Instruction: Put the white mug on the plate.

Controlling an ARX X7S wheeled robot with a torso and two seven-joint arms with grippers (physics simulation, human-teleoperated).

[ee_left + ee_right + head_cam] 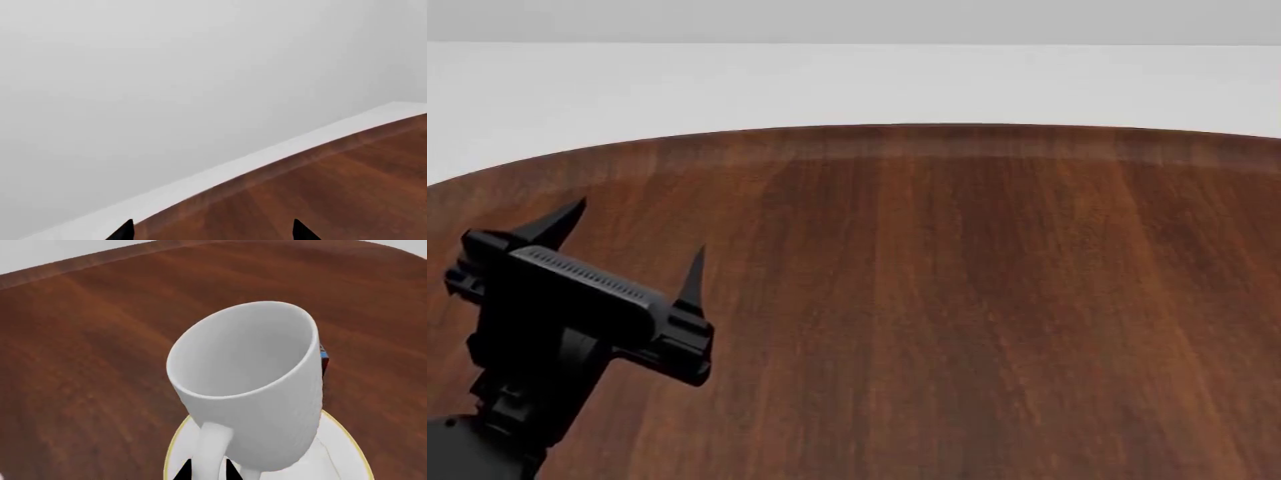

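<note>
Two tools: right one working, left one idling.
Right tool (207,469): only its dark tips are showing in the right wrist view, sitting close on either side of the loop handle; it is looking clenched on that handle, though most of the tool is lying out of view.
White mug (250,375): hanging tilted, mouth open toward the wrist camera, handle pointing back at the tool. Its base is sitting over the plate; whether it is touching is not something I can tell.
Plate (343,440): lying on the desk under the mug, its tan rim peeking out at about 4 and 8 o'clock of the mug in that view.
Handling: glossy ceramic, so I am judging it stiff, slippery, fairly heavy for a handle grip, and liable to chip or swing if set down hard. Handle is giving the surest hold; the smooth wall is likelier to slip.
Behind mug: small red-and-blue thing (323,360) peeking out at 3 o'clock, too hidden to name.
Left tool (627,255): hovering released over bare desk (988,300), holding nothing.
</note>
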